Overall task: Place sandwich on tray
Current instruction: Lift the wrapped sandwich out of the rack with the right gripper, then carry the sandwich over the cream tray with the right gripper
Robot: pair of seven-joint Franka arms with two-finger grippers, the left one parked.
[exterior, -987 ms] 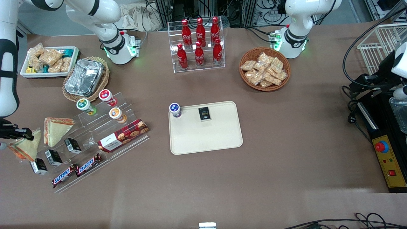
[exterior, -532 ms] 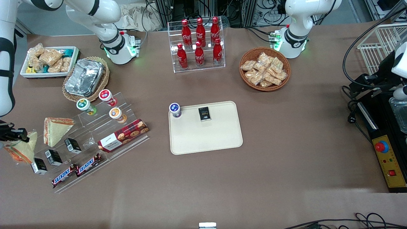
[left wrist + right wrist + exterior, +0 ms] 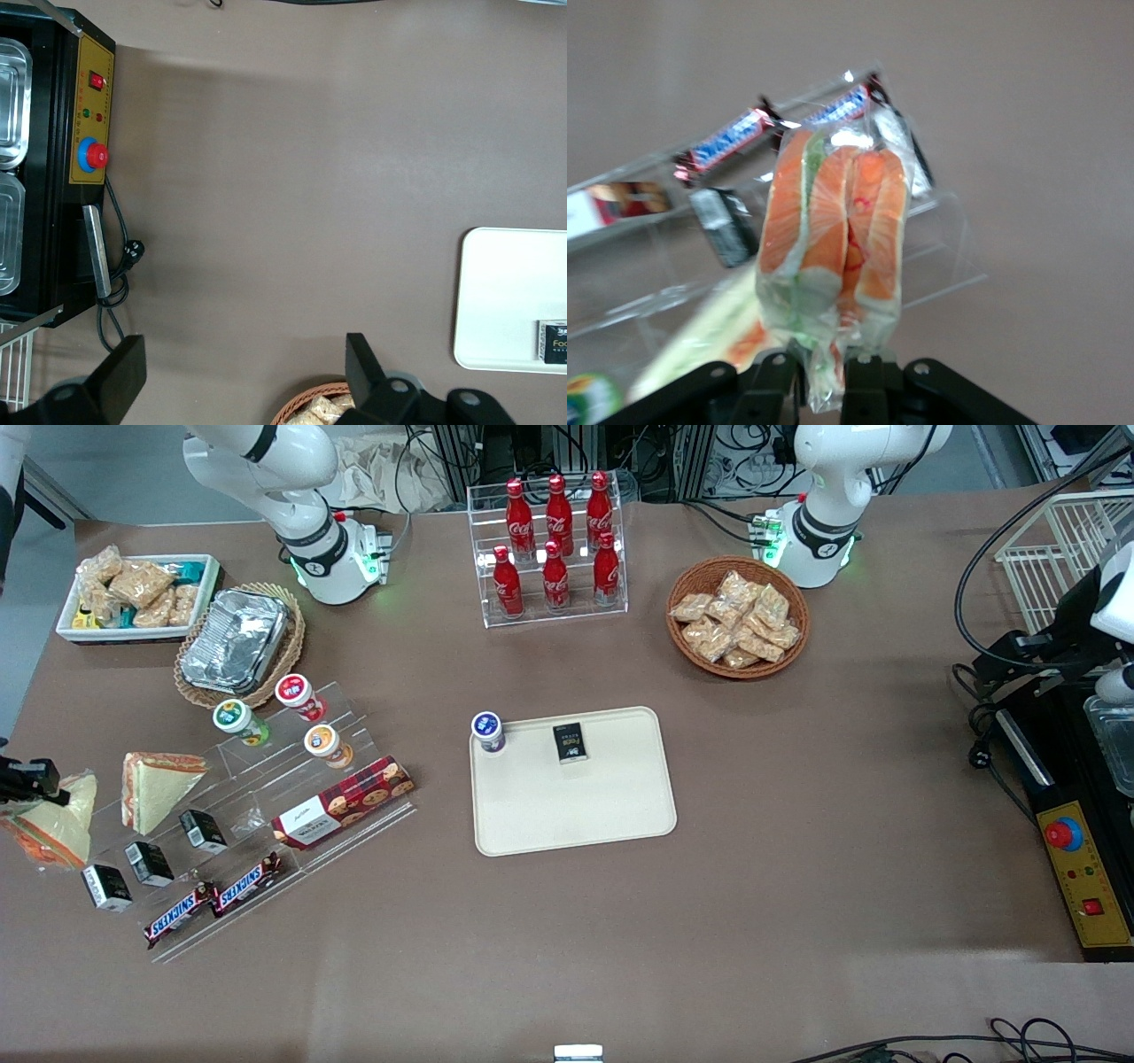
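My right gripper (image 3: 824, 376) is shut on the clear-wrapped sandwich (image 3: 833, 248), pinching the wrapper at its narrow end; orange and green filling layers face the wrist camera. In the front view the gripper (image 3: 40, 784) holds the sandwich (image 3: 53, 828) in the air at the working arm's end of the table, beside the acrylic display. The cream tray (image 3: 576, 806) lies flat in the middle of the table, well away from the gripper.
A second wrapped sandwich (image 3: 155, 784) leans on the acrylic stand (image 3: 257, 815) with small black boxes, Snickers bars (image 3: 213, 899), a biscuit box and yogurt cups. A cup (image 3: 487, 732) and a black packet (image 3: 571, 742) sit on the tray. Cola rack (image 3: 554, 549) and snack basket (image 3: 737, 618) stand farther from the camera.
The gripper has carried the sandwich upward and farther toward the working arm's edge of the table, away from the stand. The arm has swung partly out of the front view.
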